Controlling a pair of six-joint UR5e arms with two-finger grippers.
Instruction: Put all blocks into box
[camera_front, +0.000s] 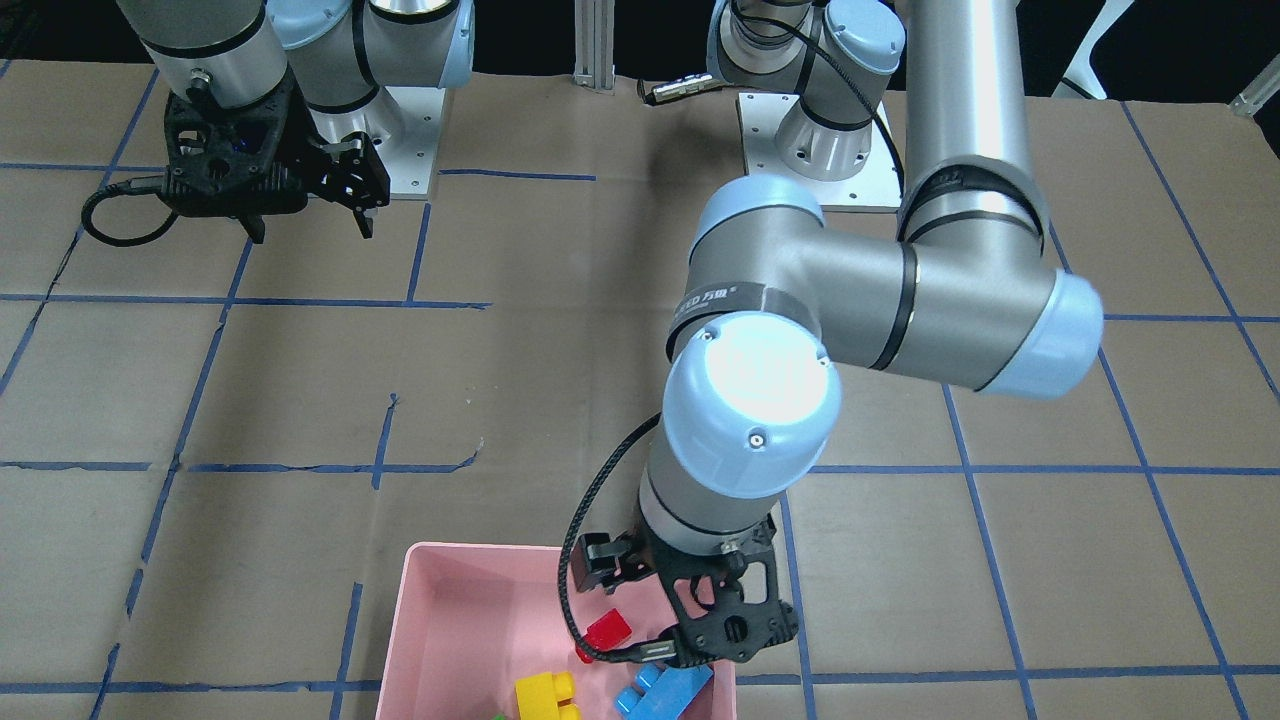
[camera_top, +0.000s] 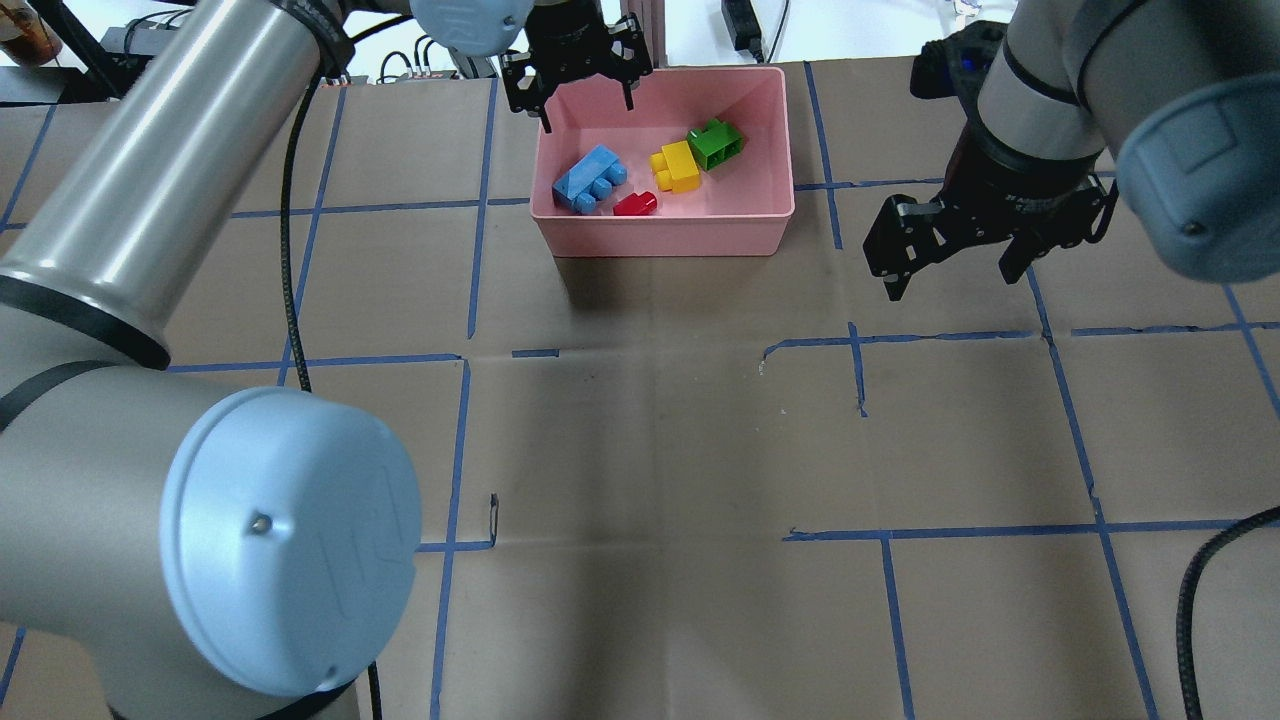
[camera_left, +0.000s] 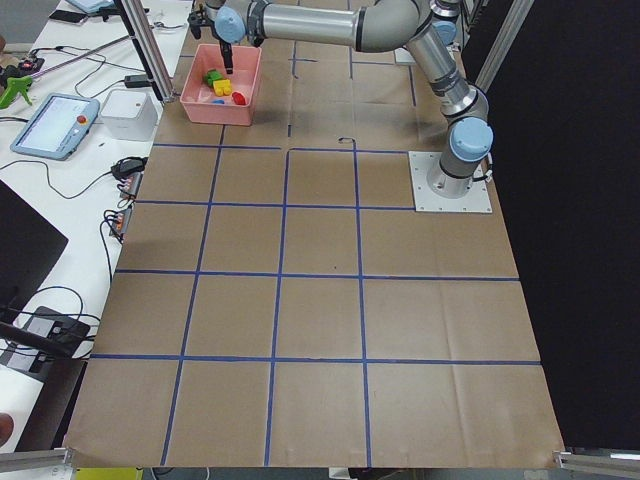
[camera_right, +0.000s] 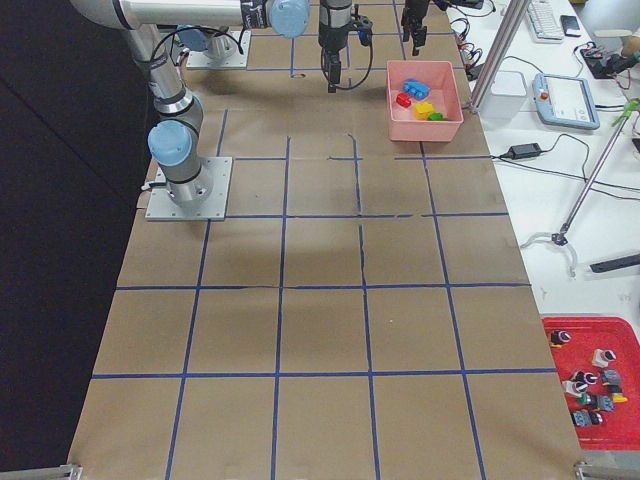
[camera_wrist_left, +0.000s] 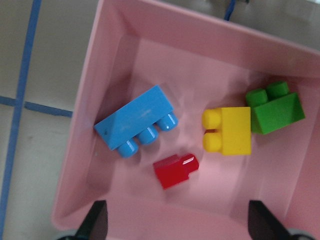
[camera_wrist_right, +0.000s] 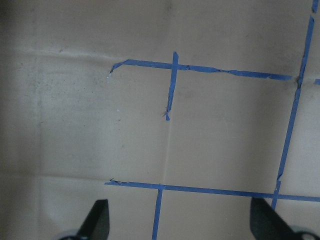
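The pink box (camera_top: 665, 228) stands at the table's far edge. All four blocks lie inside it: the light-blue one (camera_top: 588, 178), the red one (camera_top: 635, 204), the yellow one (camera_top: 677, 166) and the green one (camera_top: 716, 143). My left gripper (camera_top: 588, 112) hovers open and empty over the box's far left part. Its wrist view looks down on the blue (camera_wrist_left: 135, 117), red (camera_wrist_left: 175, 171), yellow (camera_wrist_left: 234, 131) and green (camera_wrist_left: 276, 111) blocks. My right gripper (camera_top: 948, 285) is open and empty above bare table to the right of the box.
Brown paper with a blue tape grid (camera_top: 860, 360) covers the table. My left arm's elbow (camera_top: 290, 550) fills the overhead view's lower left. A side bench holds a tablet (camera_right: 565, 100) and a red parts tray (camera_right: 590, 375).
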